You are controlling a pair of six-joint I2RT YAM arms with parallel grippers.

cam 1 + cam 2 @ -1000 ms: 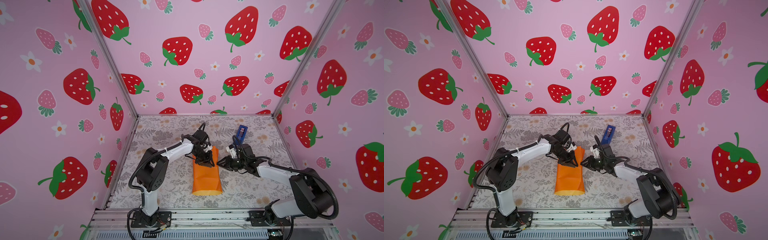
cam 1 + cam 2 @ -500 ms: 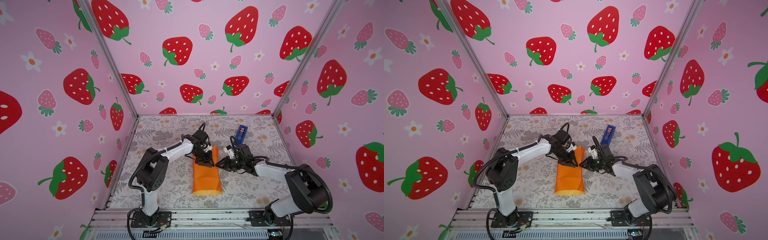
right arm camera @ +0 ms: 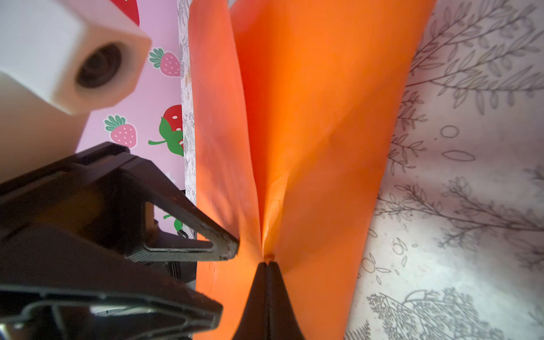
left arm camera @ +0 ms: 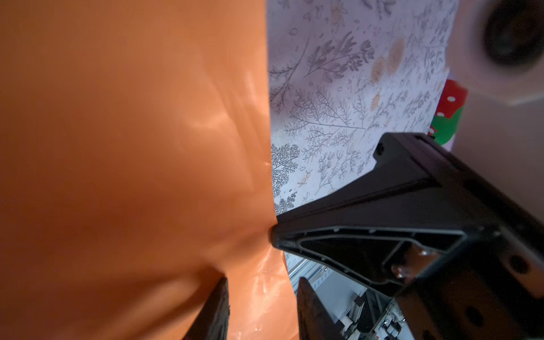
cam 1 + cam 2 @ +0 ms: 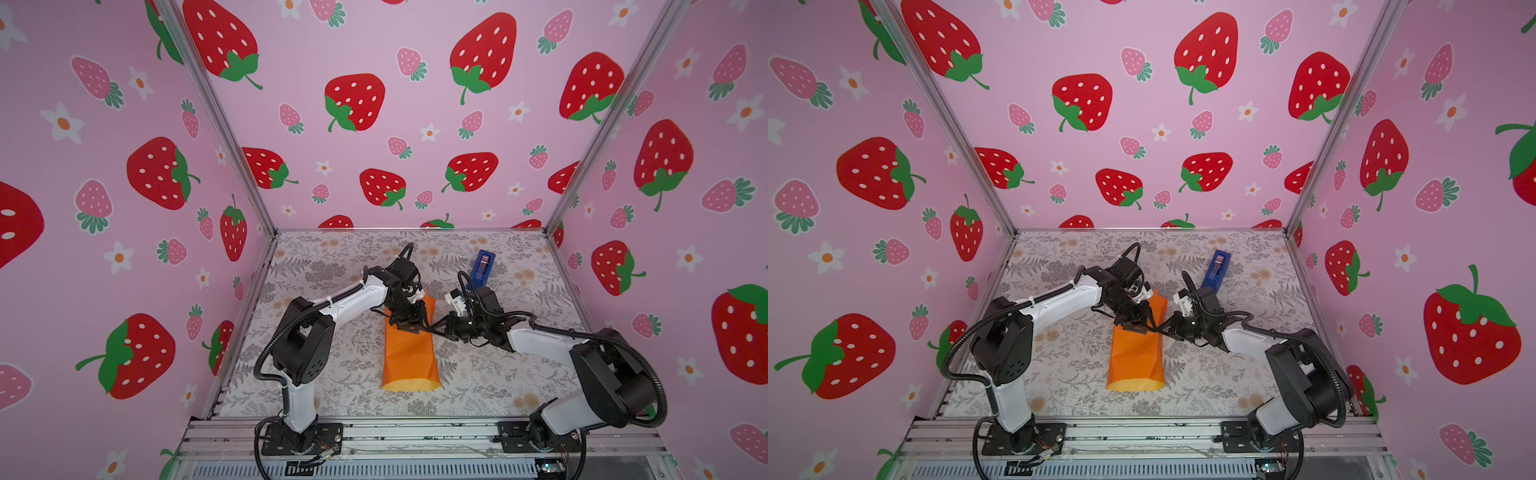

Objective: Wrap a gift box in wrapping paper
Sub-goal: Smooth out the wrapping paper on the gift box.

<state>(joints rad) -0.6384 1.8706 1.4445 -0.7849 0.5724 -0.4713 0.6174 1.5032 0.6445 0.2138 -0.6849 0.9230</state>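
While the left claw (image 4: 262,294) gapes, the right claw (image 3: 267,265) pinches the wrapping paper (image 3: 323,117).

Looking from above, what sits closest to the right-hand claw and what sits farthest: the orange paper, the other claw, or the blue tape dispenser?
1. wrapping paper: touching, its edge is pinched in the right gripper.
2. left gripper: right beside it, over the paper's far end.
3. blue tape dispenser: set apart, well behind it.

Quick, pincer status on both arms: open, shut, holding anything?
Left pincer: open, jaws apart on either side of the wrapping paper edge.
Right pincer: closed, pinching the wrapping paper.
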